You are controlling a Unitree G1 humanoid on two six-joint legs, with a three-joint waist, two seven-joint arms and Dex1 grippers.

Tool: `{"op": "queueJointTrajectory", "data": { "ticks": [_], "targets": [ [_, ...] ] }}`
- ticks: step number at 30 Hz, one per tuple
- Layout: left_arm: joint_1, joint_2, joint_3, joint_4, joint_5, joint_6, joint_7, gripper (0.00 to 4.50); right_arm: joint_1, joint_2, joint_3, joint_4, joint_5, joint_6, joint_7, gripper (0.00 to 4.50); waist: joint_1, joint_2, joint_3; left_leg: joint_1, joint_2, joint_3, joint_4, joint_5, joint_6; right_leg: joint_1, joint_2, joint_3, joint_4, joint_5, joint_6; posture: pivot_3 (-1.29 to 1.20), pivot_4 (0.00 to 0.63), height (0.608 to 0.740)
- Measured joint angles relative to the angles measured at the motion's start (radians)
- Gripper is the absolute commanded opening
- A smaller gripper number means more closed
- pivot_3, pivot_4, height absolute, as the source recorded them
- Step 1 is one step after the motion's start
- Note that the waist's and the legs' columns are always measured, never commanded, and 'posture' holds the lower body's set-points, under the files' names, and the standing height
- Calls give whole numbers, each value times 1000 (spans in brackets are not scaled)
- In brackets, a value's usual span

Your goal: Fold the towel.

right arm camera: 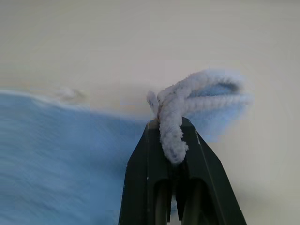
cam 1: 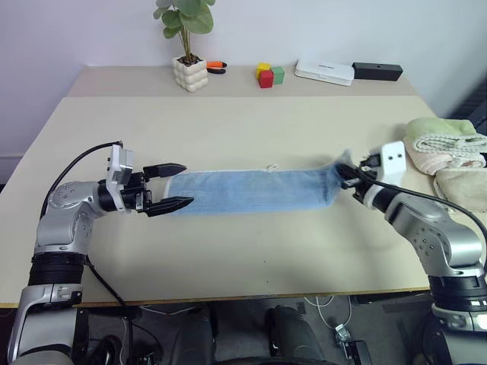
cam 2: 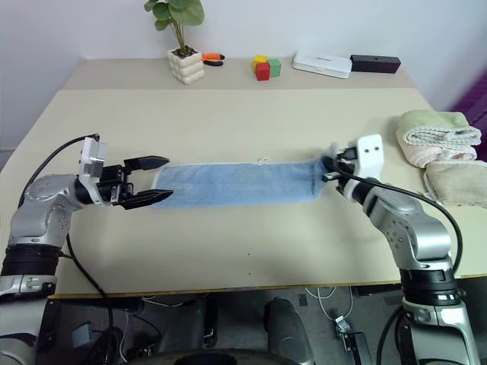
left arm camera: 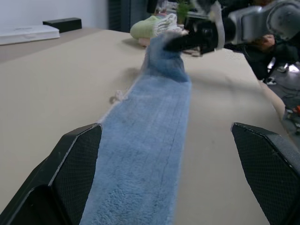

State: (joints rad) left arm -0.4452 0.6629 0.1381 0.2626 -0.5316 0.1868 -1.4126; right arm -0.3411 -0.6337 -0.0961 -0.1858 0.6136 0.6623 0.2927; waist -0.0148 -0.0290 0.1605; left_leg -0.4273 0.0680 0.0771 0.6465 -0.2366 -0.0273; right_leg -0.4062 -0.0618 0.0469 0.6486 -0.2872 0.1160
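On the beige counter [cam 1: 228,251], the right pincer [cam 1: 348,176] is clamped on the lifted end of the long light blue terry-cloth towel [cam 1: 251,190]; the left pincer [cam 1: 173,186] stands apart around the other end.

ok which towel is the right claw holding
The light blue towel, stretched flat across the table; the right claw pinches its end. The green and cream-pink ones sit bundled, untouched.

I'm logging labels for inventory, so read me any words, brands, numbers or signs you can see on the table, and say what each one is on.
No text can be read here.
White flat box: a faint grey mark on top, too small to read.
Black bar: no lettering shows.
Coloured blocks: plain faces.
Blue towel: no tag or print shows.
Plant pot: no marking.
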Motion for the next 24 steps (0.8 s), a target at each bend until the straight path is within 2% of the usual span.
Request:
{"op": "queueJointTrajectory", "data": {
  "ticks": [9, 15, 24],
  "targets": [
    [5, 1, 2, -2, -1, 0, 3, 4500, -16, 86, 120, -66, -31, 96, 37, 86, 4, 0, 0, -1, 0, 1, 2, 0, 0, 0, -1, 0, 0, 0, -1, 0, 150, 735],
    [33, 6, 9, -48, -5, 4, 25, 4500, -73, 209, 264, -41, -92, 97, 91, 86, -2, 0, 0, -1, 1, 0, 0, 0, 0, -2, 1, 0, 1, 0, 0, 0, 150, 735],
    [82, 14, 36, -94, -12, 27, 49, 4500, -71, 221, 319, -74, -115, 136, 178, 86, 2, 0, 0, -2, 0, 1, 2, 0, 0, -2, 0, 0, 1, 0, 0, 0, 150, 735]
  ]
}}
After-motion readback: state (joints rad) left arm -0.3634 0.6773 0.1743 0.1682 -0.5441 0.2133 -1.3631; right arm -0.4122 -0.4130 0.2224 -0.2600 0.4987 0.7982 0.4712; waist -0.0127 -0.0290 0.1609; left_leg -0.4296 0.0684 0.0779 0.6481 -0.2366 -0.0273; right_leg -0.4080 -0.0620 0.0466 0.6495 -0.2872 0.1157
